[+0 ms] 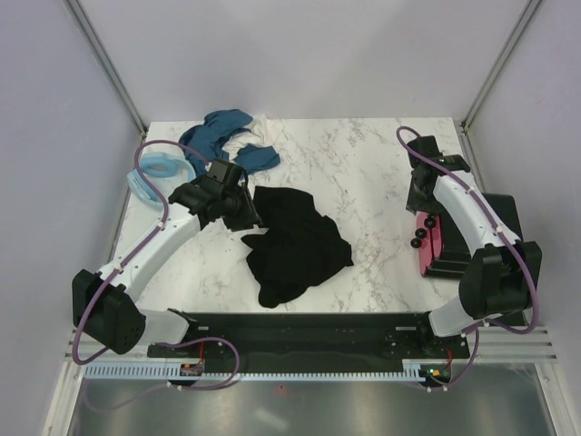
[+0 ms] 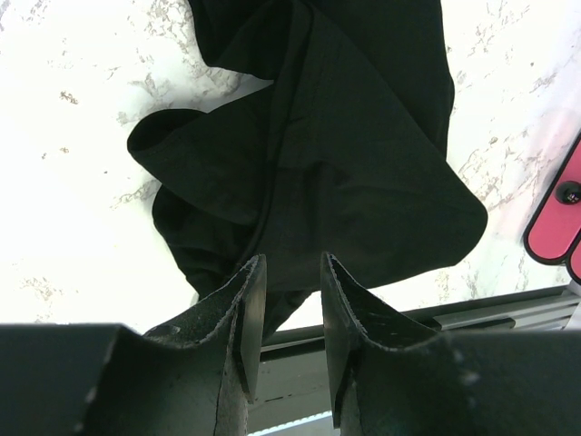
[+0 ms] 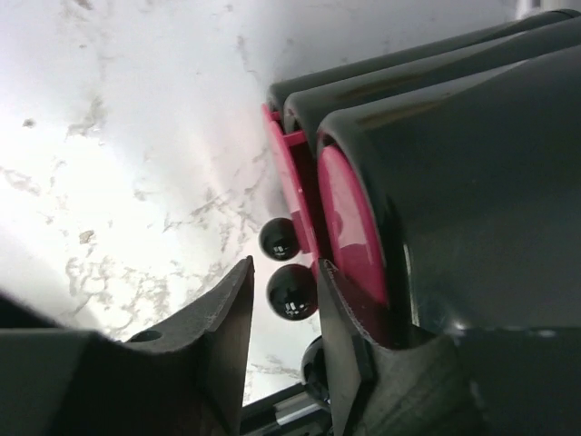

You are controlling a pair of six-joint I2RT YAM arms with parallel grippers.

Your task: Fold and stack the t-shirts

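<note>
A crumpled black t-shirt (image 1: 295, 241) lies in the middle of the marble table; it also fills the left wrist view (image 2: 327, 154). A teal-blue t-shirt (image 1: 222, 141) lies bunched at the back left, with a round light blue object (image 1: 156, 171) beside it at the left edge. My left gripper (image 1: 247, 211) hangs well above the black shirt's left edge; its jaws (image 2: 289, 272) stand a little apart and hold nothing. My right gripper (image 1: 419, 202) is at the right side, above a red and black device; its jaws (image 3: 286, 277) stand a little apart and are empty.
A red and black device (image 1: 445, 245) with black round knobs (image 3: 290, 291) stands at the table's right edge. The black base rail (image 1: 300, 327) runs along the near edge. Grey walls close in the left, back and right.
</note>
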